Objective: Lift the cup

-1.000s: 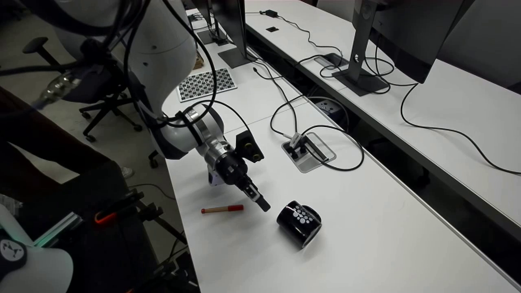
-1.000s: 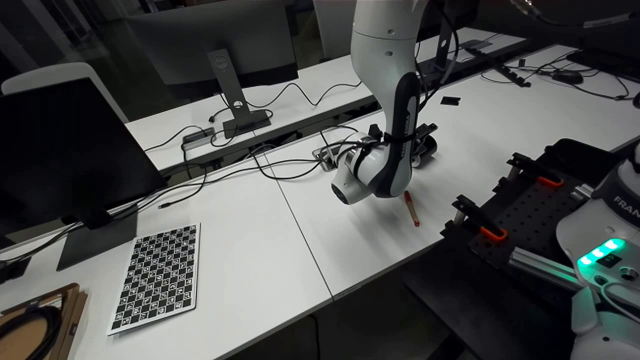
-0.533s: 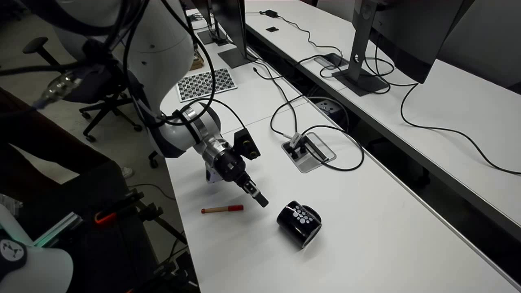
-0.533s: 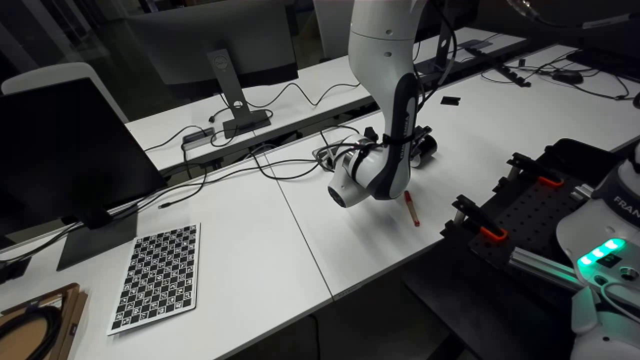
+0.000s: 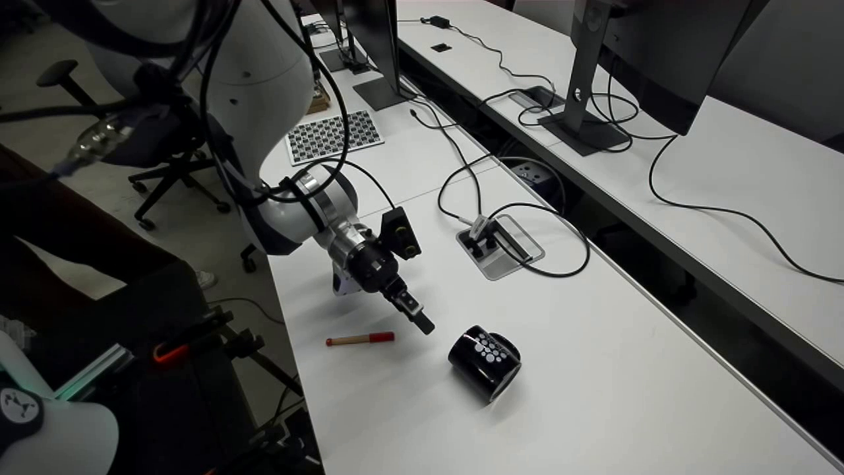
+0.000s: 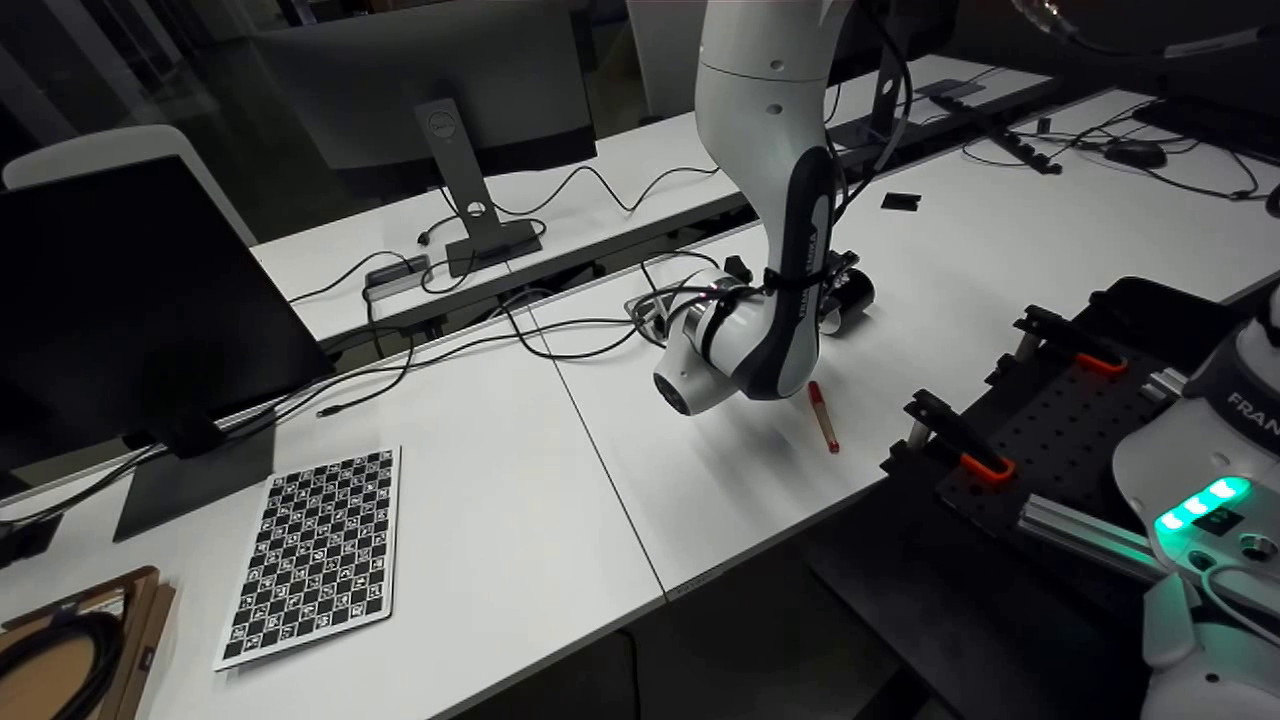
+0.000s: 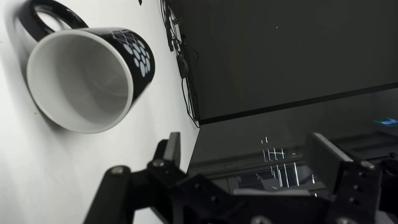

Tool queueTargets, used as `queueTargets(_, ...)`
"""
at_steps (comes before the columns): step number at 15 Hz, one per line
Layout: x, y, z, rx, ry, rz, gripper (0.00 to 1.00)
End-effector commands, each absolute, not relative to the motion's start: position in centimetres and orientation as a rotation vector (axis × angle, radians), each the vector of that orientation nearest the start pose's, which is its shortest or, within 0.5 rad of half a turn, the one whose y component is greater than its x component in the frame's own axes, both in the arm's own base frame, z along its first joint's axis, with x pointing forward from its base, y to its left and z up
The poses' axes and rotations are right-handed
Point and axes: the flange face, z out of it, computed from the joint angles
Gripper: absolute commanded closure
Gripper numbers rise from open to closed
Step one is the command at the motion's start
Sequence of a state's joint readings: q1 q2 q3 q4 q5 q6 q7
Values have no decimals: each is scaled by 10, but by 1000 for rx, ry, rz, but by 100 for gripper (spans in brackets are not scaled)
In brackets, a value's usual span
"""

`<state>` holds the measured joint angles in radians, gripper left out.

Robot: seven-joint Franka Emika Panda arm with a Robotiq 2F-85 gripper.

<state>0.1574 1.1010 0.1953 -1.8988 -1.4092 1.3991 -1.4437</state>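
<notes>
The black cup (image 5: 480, 361) lies on its side on the white table, with pale dots on its wall. In an exterior view it is partly hidden behind the arm (image 6: 850, 297). In the wrist view the cup (image 7: 84, 84) is at the upper left, its pale mouth facing the camera and its handle beside the table surface. My gripper (image 5: 425, 323) is above the table, a short way from the cup on its mouth side and apart from it. In the wrist view the gripper (image 7: 244, 140) is open with nothing between its fingers. In an exterior view the forearm mostly hides it.
A red-ended pen (image 5: 359, 338) lies beside the gripper, also seen in an exterior view (image 6: 824, 415). A grey socket box (image 5: 500, 247) with looping cables is set in the table. A checkered board (image 6: 315, 555) and monitors stand farther along.
My gripper has moved slightly back, away from the cup, and a little up in the picture, mostly in the first half second. The cup and pen have not moved.
</notes>
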Motion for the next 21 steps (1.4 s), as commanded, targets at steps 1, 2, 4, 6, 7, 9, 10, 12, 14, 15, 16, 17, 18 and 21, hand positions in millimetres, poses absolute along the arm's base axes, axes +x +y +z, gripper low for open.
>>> queueTargets(1, 448, 58, -48, 190, 2099, -2032, 0)
queueTargets(2, 447, 58, -50, 194, 2114, -2030, 0)
queueTargets(4, 447, 63, -52, 198, 2147, -2019, 0)
queueTargets(6, 446, 70, -55, 199, 2162, -2008, 0)
queueTargets(7, 447, 73, -55, 200, 2163, -2000, 0)
queueTargets(9, 448, 78, -56, 199, 2145, -2008, 0)
queueTargets(10, 450, 80, -56, 199, 2137, -2009, 0)
queueTargets(12, 454, 82, -56, 203, 2121, -2015, 0)
queueTargets(14, 462, 81, -58, 210, 2152, -1998, 0)
queueTargets(15, 466, 80, -59, 216, 2177, -1989, 0)
queueTargets(16, 470, 78, -60, 219, 2211, -1985, 0)
queueTargets(17, 474, 77, -61, 218, 2249, -1981, 0)
queueTargets(18, 478, 76, -62, 218, 2285, -1986, 0)
queueTargets(21, 489, 71, -63, 201, 2357, -1998, 0)
